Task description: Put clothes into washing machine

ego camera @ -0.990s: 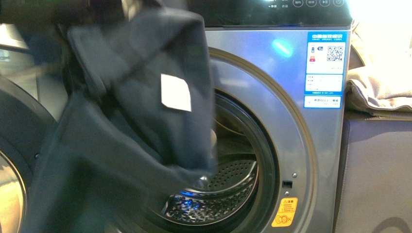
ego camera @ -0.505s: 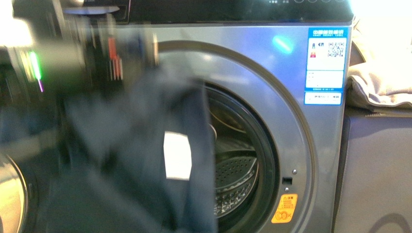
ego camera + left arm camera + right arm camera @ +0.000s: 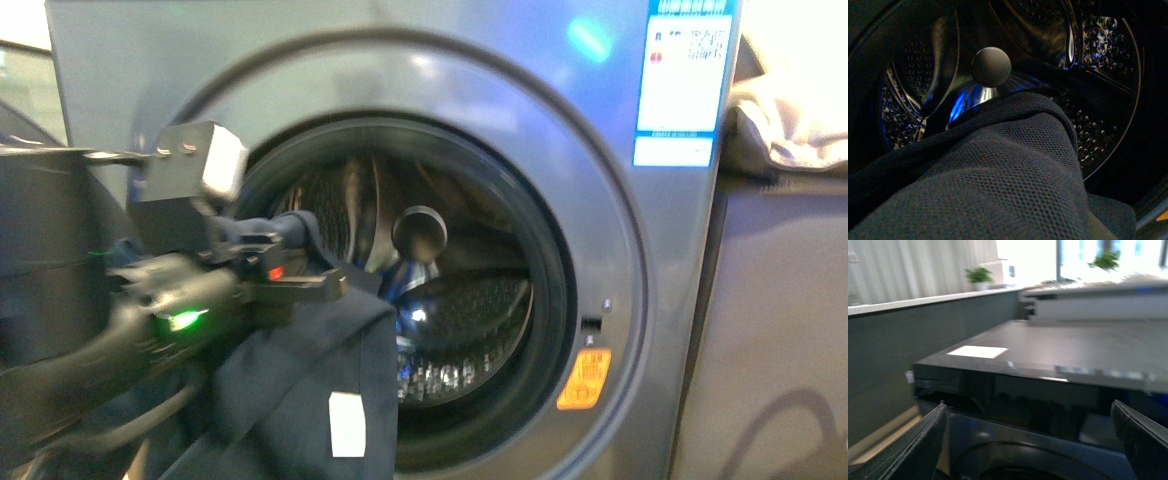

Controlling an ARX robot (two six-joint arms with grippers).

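Silver-grey washing machine (image 3: 600,200) fills your front view. Its porthole is open and the perforated steel drum (image 3: 470,320) is lit blue inside.

Clothes (image 3: 300,400): dark navy fabric hanging at the lower left edge of the porthole. The top fold is at the opening and the bulk is outside, below the rim. In the left wrist view the fabric's mesh weave covers the near field, with the drum wall directly behind it.

Left claw (image 3: 310,285): closed on the top fold of the clothes, and the garment hangs from it. The picture is blurred and its fingers do not show in its own wrist view.

Right claw (image 3: 1028,405): spread wide, nothing between the fingers, held in front of the machine's control panel.

Beige fabric (image 3: 790,120) lies to the right of the machine.

Smaller items:
- blue label (image 3: 685,80)
- orange sticker (image 3: 585,380)
- white tag (image 3: 347,424), low on the clothes
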